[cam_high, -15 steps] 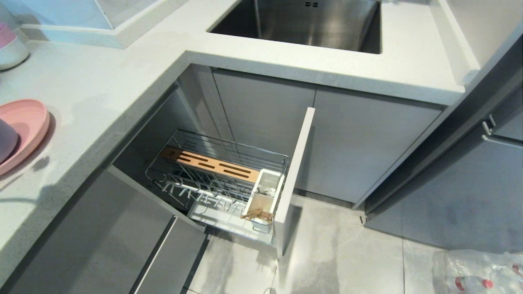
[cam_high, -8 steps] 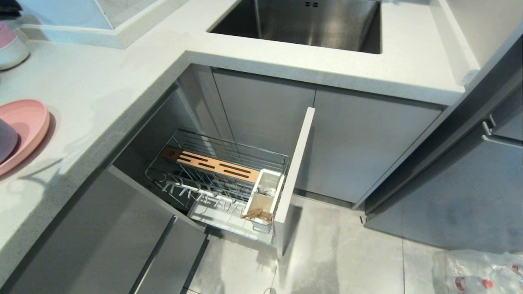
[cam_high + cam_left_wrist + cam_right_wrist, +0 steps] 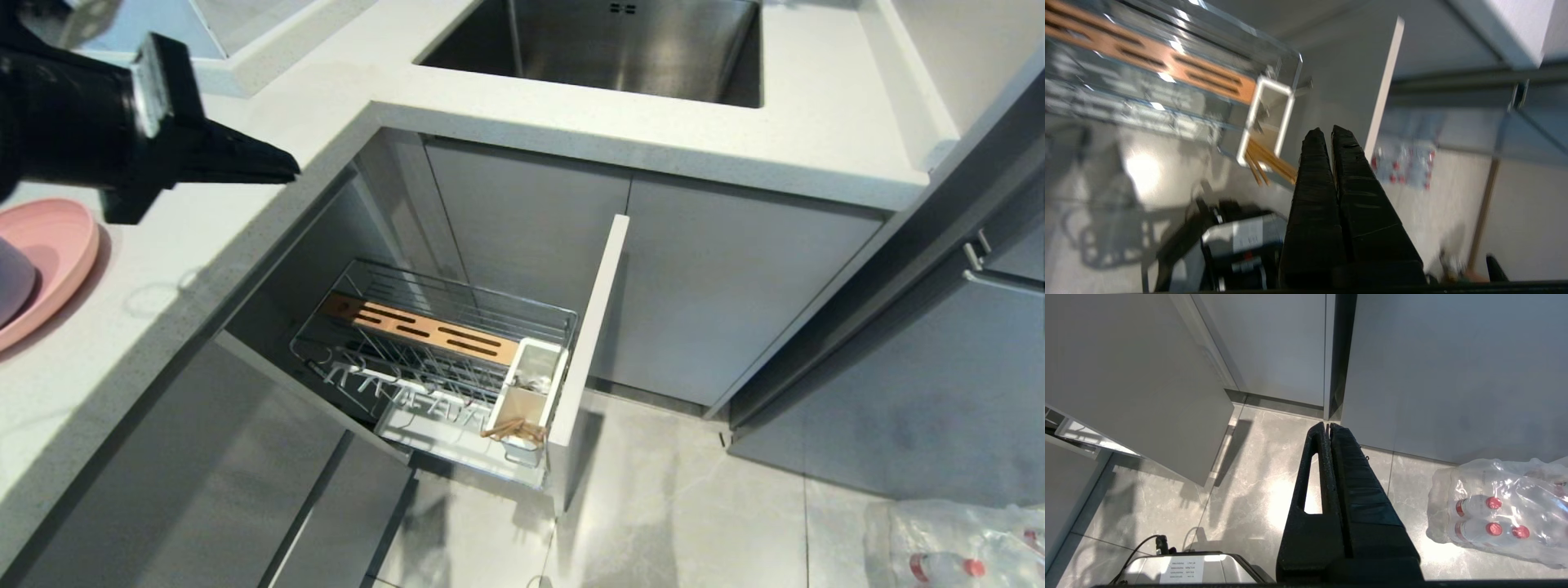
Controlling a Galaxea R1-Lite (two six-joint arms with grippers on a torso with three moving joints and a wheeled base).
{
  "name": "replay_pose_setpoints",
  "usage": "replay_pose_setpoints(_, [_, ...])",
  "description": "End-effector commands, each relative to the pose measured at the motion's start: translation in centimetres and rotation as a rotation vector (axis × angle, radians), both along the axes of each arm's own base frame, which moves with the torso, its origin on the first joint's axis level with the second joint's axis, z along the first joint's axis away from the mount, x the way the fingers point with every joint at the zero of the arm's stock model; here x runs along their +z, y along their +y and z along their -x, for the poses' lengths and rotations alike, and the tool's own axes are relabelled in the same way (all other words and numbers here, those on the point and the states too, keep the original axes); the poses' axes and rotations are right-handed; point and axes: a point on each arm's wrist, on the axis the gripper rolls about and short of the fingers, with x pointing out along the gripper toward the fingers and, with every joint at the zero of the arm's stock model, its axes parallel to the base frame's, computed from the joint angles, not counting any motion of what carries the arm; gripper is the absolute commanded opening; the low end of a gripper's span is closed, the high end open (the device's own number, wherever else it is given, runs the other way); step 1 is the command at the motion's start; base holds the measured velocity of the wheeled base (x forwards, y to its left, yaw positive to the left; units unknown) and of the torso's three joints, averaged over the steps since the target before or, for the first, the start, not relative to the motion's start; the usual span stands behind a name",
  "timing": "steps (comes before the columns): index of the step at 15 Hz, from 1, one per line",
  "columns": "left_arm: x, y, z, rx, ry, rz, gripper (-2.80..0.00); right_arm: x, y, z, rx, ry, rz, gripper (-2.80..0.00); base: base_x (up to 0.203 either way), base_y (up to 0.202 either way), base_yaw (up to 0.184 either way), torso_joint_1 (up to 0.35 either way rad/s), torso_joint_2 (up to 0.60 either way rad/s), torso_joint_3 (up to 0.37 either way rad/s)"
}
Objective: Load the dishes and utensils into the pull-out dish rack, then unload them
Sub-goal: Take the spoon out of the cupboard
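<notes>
The pull-out dish rack point(image 3: 457, 294) stands drawn out below the counter, its wire basket holding no dishes. The wooden chopsticks point(image 3: 514, 430) lean out of its white caddy point(image 3: 535, 384), also seen as chopsticks point(image 3: 1267, 163) in the left wrist view. I cannot make out the spoon. On the counter at the left sit the pink plate point(image 3: 57, 237) and, on it, the lavender bowl point(image 3: 12, 282). My left gripper point(image 3: 290, 171) hangs above the counter edge, shut and holding nothing, high over the rack. My right gripper point(image 3: 1327, 424) is shut and parked over the floor.
The rack's narrow grey front panel point(image 3: 592, 343) juts into the floor space. A steel sink point(image 3: 620, 49) lies behind the counter. A wrapped pack of water bottles point(image 3: 955, 543) lies on the floor at the right.
My left arm has swung into the head view from the left, and its shut gripper now reaches over the counter edge. The dishes, rack and right arm have not moved.
</notes>
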Motion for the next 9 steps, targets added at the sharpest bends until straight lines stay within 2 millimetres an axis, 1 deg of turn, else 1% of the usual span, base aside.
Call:
replay_pose_setpoints(1, [-2.4, -2.6, -2.5, -0.065, 0.109, -0.032, -2.8, 0.0, 0.0, 0.0, 0.0, 0.001, 0.0, -2.8, 0.0, 0.0, 0.0, 0.0, 0.0, 0.0])
replay_pose_setpoints(4, [-5.8, -6.3, -4.7, -0.123, 0.279, -0.062, -2.8, 0.0, 0.0, 0.0, 0.0, 0.001, 0.0, -2.8, 0.0, 0.0, 0.0, 0.0, 0.0, 0.0])
replay_pose_setpoints(6, [-7.6, -7.6, -6.0, -0.122, 0.347, -0.084, -2.8, 0.0, 0.0, 0.0, 0.0, 0.001, 0.0, -2.8, 0.0, 0.0, 0.0, 0.0, 0.0, 0.0])
replay_pose_setpoints(9, [-10.3, -8.9, -8.3, -0.096, 0.417, -0.131, -2.8, 0.0, 0.0, 0.0, 0.0, 0.001, 0.0, -2.8, 0.0, 0.0, 0.0, 0.0, 0.0, 0.0])
